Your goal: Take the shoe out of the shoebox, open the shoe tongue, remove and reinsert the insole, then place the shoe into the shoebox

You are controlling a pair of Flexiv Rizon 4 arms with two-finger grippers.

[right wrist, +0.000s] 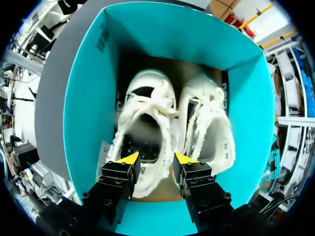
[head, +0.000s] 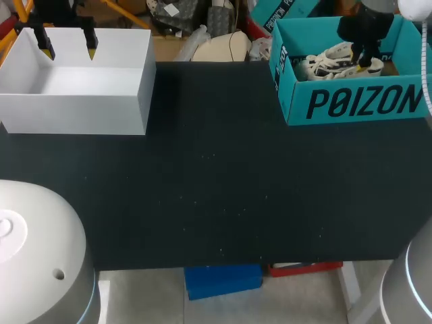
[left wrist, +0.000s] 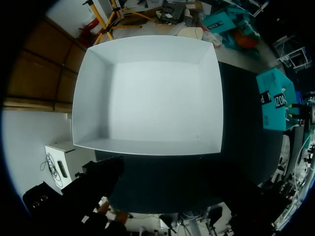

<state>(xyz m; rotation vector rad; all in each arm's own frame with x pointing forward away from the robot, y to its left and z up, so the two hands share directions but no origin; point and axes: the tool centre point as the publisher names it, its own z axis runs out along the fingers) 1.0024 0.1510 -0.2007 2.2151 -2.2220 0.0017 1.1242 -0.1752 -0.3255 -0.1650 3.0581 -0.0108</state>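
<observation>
A pair of white shoes [head: 329, 62] lies side by side in the teal shoebox [head: 358, 102] at the table's back right. My right gripper [head: 364, 65] is down inside that box. In the right wrist view my right gripper [right wrist: 156, 158] sits at the heel end of one white shoe [right wrist: 145, 118], with the second shoe [right wrist: 209, 128] beside it against the teal shoebox wall [right wrist: 83, 98]. Whether it presses on the heel does not show. My left gripper [head: 68, 49] hangs open and holds nothing above an empty white box [head: 74, 101] at the back left.
The white box [left wrist: 147, 93] shows a bare floor in the left wrist view. A black mat [head: 216, 182] covers the table between the two boxes. The rounded white bases of my arms [head: 34, 250] stand at the front corners.
</observation>
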